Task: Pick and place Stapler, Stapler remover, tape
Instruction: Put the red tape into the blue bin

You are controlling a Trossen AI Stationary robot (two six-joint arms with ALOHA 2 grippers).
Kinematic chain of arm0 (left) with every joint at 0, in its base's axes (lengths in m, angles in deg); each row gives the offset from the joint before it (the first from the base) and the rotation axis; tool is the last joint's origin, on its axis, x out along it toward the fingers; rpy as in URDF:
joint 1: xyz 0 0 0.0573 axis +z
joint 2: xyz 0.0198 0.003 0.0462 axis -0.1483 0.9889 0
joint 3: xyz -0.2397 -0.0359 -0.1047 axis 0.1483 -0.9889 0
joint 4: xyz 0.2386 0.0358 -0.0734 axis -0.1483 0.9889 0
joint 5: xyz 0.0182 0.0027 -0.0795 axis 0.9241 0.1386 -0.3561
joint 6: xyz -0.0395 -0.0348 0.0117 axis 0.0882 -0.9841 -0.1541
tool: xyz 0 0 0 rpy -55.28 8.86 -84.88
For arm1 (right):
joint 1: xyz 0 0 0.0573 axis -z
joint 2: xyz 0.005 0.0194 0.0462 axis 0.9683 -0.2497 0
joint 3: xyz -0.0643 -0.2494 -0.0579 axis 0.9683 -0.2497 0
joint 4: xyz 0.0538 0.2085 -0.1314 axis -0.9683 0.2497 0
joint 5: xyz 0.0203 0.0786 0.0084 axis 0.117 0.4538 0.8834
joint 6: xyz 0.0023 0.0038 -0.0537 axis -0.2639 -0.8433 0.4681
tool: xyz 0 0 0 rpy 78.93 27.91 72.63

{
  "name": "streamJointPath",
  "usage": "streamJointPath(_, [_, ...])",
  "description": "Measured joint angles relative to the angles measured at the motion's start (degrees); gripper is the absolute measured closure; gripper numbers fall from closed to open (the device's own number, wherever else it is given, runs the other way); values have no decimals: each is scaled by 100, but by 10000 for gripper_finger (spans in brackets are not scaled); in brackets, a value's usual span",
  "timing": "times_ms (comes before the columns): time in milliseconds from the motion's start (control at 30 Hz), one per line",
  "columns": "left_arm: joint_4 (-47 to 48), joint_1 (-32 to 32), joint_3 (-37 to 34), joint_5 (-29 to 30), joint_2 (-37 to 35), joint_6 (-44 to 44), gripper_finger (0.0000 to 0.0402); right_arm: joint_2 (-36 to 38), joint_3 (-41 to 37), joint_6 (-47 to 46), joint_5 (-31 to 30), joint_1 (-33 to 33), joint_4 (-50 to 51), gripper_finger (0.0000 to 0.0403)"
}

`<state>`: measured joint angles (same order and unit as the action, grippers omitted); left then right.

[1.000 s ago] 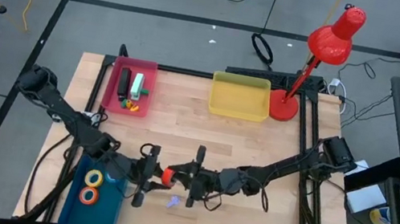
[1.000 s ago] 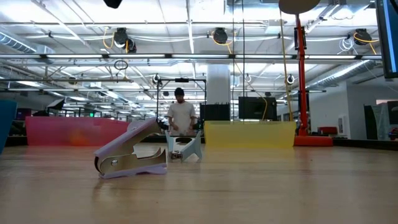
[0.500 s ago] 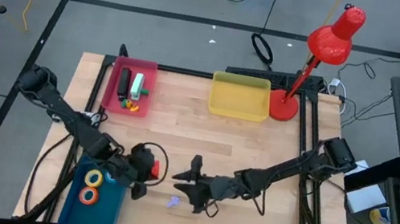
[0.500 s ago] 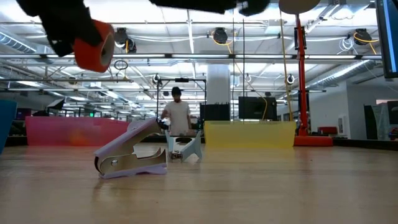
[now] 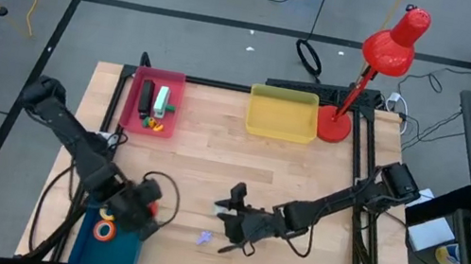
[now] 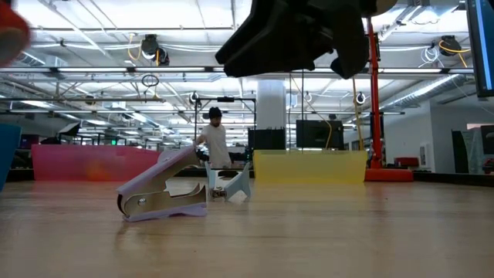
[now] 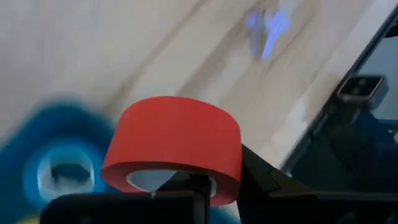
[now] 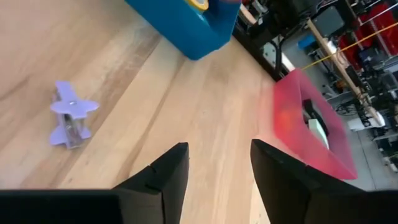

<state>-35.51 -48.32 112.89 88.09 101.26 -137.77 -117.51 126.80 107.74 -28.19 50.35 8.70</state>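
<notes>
Carrying a red roll of tape, the left gripper had its fingers closed on it just above the blue tray — a placing step, I judged; next it needed lowering and release. The right gripper, fingers apart and empty, hung near the purple staple remover, well right of that tray

Table pale wood, matt; red tape roll smooth; staple remover lilac plastic, shiny metal.
</notes>
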Motion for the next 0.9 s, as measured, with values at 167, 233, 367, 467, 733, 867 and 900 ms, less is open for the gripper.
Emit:
streamJointPath(167, [200, -555, 67, -338, 137, -1634, 363, 0, 0, -125, 13, -4, 55, 244])
streamJointPath(233, [203, -783, 67, -522, 362, -2184, 363, 0, 0, -125, 28, -2, 10, 245])
streamJointPath(367, [166, -1132, 67, -902, 918, -2923, 363, 0, 0, -120, 57, -2, -26, 243])
streamJointPath(467, [124, -1285, 67, -1165, 1258, -3188, 363, 0, 0, -115, 59, -2, -24, 244])
streamJointPath(733, [-118, -1287, 64, -1146, 1485, -2924, 359, 0, 0, -12, 57, -2, -420, 246])
streamJointPath(867, [-128, -1279, 19, -1098, 1485, -2895, 353, 0, 0, 141, 59, -2, -653, 247])
streamJointPath(900, [-132, -1278, -9, -1098, 1485, -2888, 347, 0, 0, 183, 61, -3, -701, 247])
